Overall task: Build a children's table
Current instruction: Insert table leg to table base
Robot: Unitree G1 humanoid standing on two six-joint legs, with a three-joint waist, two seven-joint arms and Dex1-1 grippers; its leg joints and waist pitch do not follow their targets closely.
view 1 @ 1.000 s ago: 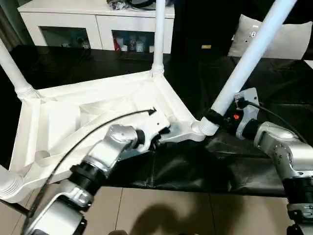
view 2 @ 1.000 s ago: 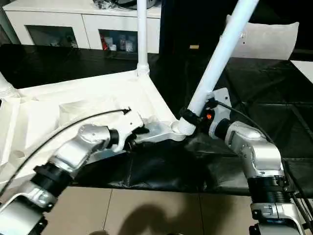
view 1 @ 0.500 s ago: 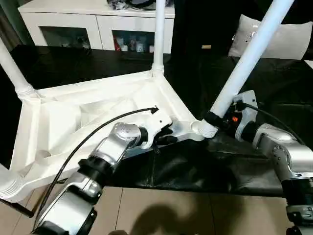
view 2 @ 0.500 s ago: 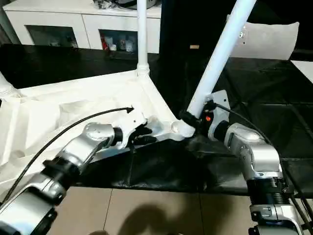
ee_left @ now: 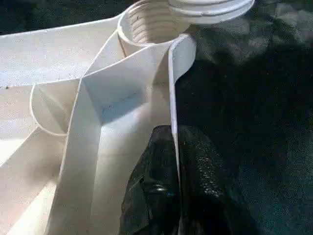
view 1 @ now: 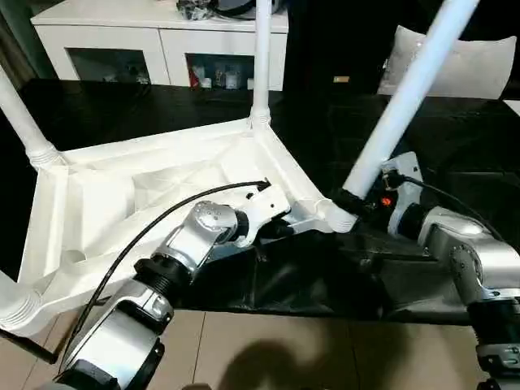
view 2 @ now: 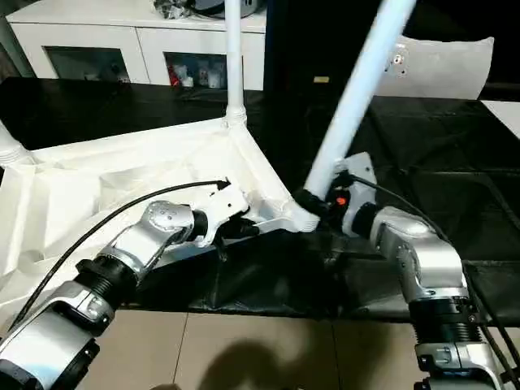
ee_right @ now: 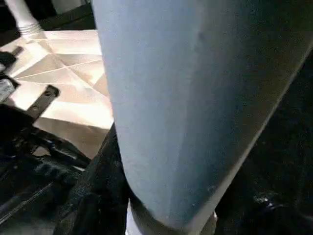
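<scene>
Three legs stand seated in the corner sockets of the upturned tabletop (view 1: pixel 146 203); the fourth leg (view 1: pixel 398 106) leans at a slant over the near-right socket (ee_left: pixel 151 22), its threaded end at the socket mouth but, by my judgement, not yet screwed home. Remaining work appears to be straightening and tightening that leg, then turning the piece upright.

The tabletop is white plastic, lying ribbed underside up on black sheeting, with the white cabinet (view 1: pixel 162 32) beyond its far edge. The seated legs, at the far corner (view 1: pixel 262 57), the far-left corner (view 1: pixel 20 114) and the near-left corner (view 1: pixel 12 305), are white tapered tubes with ridged collars.

The right claw (view 1: pixel 351 197) is closed round the base of the leaning leg, beside the near-right socket. The left claw (ee_left: pixel 171 147) is pinched shut on the tabletop's thin rim wall, just short of that same socket.
</scene>
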